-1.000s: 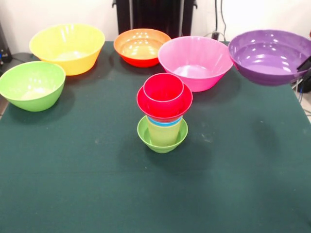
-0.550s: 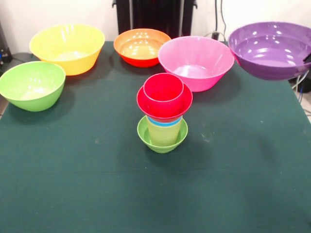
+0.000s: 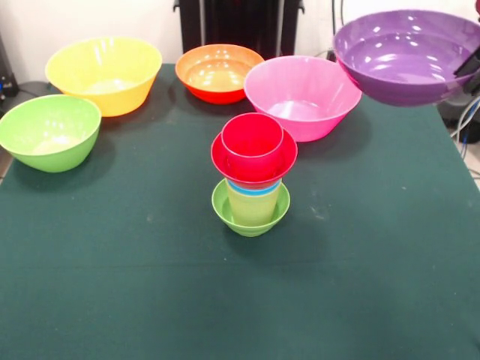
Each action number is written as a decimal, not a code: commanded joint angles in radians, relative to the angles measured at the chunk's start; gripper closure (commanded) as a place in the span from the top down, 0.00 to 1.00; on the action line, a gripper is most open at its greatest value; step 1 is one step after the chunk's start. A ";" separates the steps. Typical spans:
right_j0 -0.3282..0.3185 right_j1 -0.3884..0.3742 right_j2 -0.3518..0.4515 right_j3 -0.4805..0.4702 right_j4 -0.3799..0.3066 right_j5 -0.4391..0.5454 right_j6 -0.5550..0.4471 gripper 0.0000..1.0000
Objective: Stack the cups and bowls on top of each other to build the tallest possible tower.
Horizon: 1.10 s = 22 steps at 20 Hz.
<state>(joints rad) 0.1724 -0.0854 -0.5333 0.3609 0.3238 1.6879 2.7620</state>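
The tower stands mid-table: a small lime-green bowl (image 3: 250, 214) at the base, a pale yellow cup (image 3: 253, 204) in it, a blue cup's rim (image 3: 255, 190), then a small red bowl (image 3: 253, 161) with a red cup (image 3: 252, 139) on top. The wide purple bowl (image 3: 405, 56) hangs in the air at the upper right, slightly tilted. My gripper (image 3: 468, 63) is shut on its right rim, and only a dark finger shows at the picture's edge.
Along the back stand a large yellow bowl (image 3: 105, 73), an orange bowl (image 3: 217, 71) and a pink bowl (image 3: 302, 94). A large green bowl (image 3: 49, 131) sits at the left edge. Cables (image 3: 461, 120) hang off the table's right side.
The purple bowl has risen higher in the air with the gripper. The tower and the other bowls have not moved.
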 commanded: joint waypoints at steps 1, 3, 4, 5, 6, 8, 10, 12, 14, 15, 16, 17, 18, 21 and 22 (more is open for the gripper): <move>-0.040 0.014 0.051 -0.007 -0.084 0.090 -0.352 0.00; -0.052 0.022 0.054 -0.014 -0.091 0.081 -0.382 0.00; -0.057 0.020 0.059 -0.009 -0.097 0.067 -0.400 0.00; -0.062 0.022 0.061 -0.015 -0.099 0.065 -0.410 0.00; -0.068 0.027 0.062 -0.023 -0.100 0.065 -0.423 0.00; -0.081 0.034 0.065 -0.039 -0.102 0.063 -0.455 0.00; -0.092 0.042 0.065 -0.051 -0.104 0.063 -0.484 0.00; -0.097 0.044 0.064 -0.050 -0.107 0.051 -0.510 0.00; -0.108 0.049 0.065 -0.055 -0.109 0.031 -0.547 0.00; -0.111 0.049 0.065 -0.055 -0.109 0.026 -0.561 0.00; -0.118 0.053 0.065 -0.059 -0.110 0.014 -0.584 0.00; -0.118 0.049 0.065 -0.050 -0.114 0.005 -0.598 0.00; -0.125 0.052 0.067 -0.050 -0.115 -0.006 -0.619 0.00; -0.128 0.051 0.067 -0.050 -0.115 -0.019 -0.657 0.00; -0.132 0.053 0.065 -0.055 -0.113 -0.016 -0.674 0.00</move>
<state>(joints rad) 0.0627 -0.0827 -0.5337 0.3002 0.2846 1.6958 2.3890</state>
